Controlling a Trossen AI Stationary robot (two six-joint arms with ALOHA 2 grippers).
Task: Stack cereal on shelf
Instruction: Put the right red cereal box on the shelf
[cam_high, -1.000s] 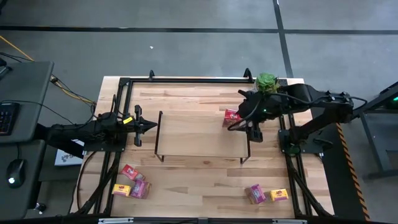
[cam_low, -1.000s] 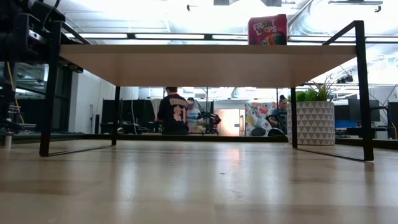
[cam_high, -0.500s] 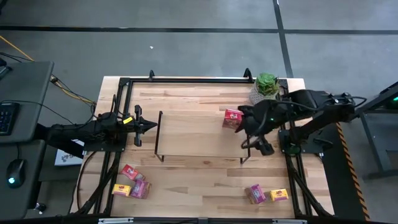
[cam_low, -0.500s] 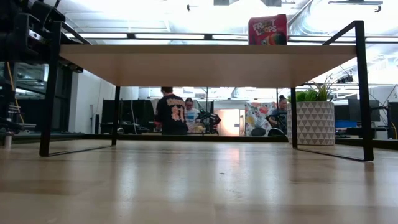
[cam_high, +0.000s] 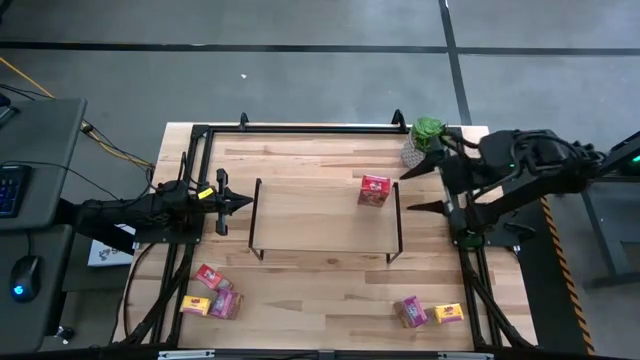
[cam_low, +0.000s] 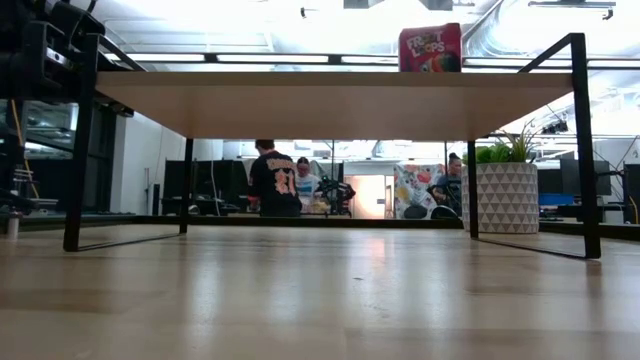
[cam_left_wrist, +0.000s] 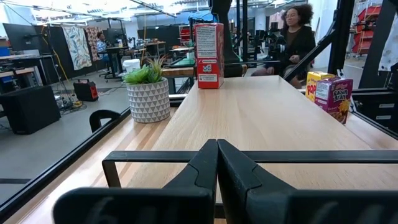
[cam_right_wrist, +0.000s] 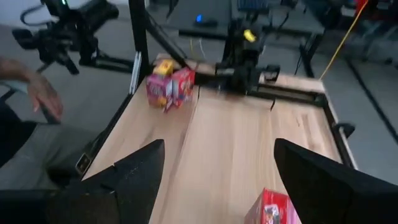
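The shelf, a light-wood board on black wire legs, stands mid-table. One red cereal box stands upright on the shelf top near its right end, and shows in the low view and in the right wrist view. My right gripper hangs open to the right of that box, apart from it, with nothing between its fingers. My left gripper waits shut at the shelf's left end. Other cereal boxes lie on the table: a near-left group and a near-right pair.
A potted green plant stands at the far right corner, close to my right arm. A black frame runs around the tabletop. A person's hand shows beyond the table's near edge in the right wrist view. People stand in the room behind.
My right gripper has drawn back from the red box toward the table's right edge and risen, tipping partway up but not to level. It has stayed open. The red box stands unmoved on the shelf.
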